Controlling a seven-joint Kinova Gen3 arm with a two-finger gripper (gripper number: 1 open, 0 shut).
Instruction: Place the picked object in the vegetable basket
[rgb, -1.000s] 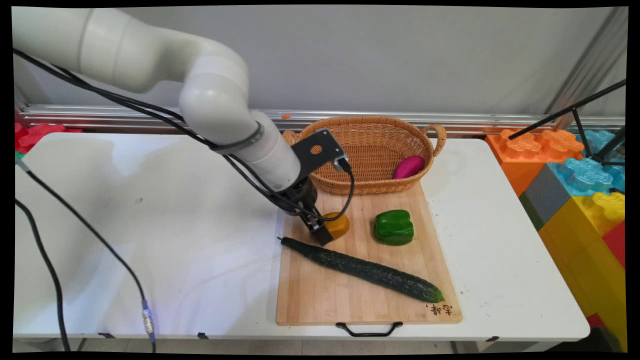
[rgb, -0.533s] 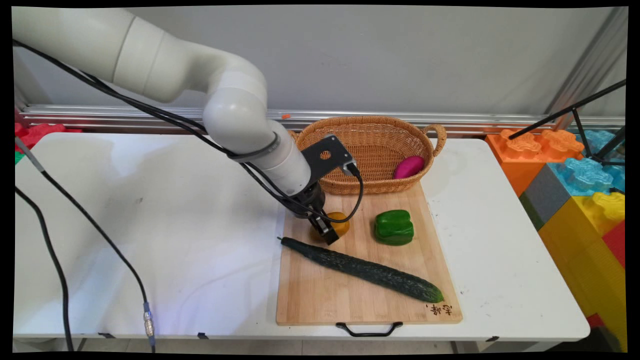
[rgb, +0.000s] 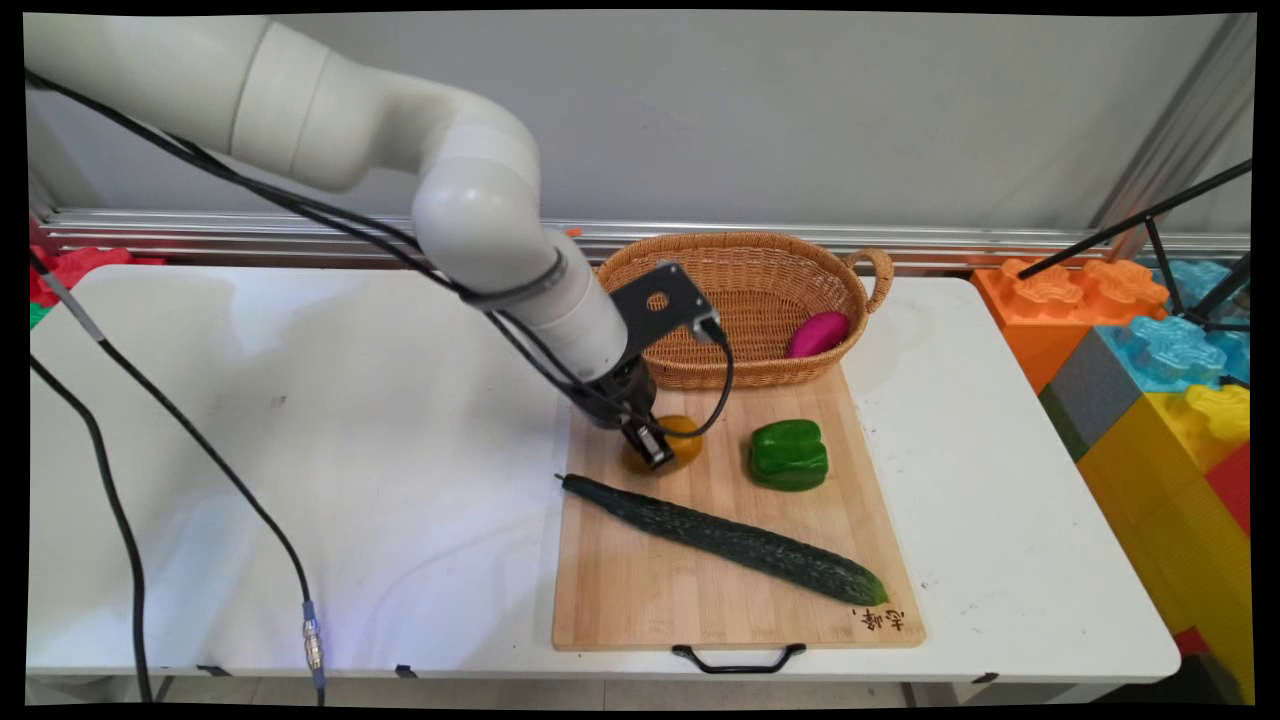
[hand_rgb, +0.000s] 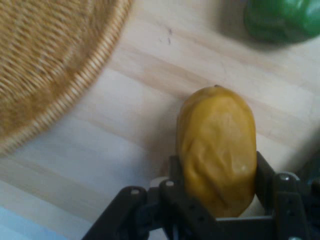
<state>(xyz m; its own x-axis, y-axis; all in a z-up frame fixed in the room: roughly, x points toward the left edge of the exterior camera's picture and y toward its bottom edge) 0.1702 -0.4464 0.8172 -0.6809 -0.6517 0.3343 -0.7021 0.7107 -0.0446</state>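
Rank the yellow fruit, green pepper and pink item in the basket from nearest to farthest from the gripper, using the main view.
1. yellow fruit, between the fingers of the gripper.
2. green pepper, to the picture's right on the cutting board.
3. pink item, inside the basket, farthest.

Tool (hand_rgb: 216, 187) clamps yellow fruit (hand_rgb: 216, 147); basket (hand_rgb: 47, 60) upper left, green pepper (hand_rgb: 282, 19) upper right.
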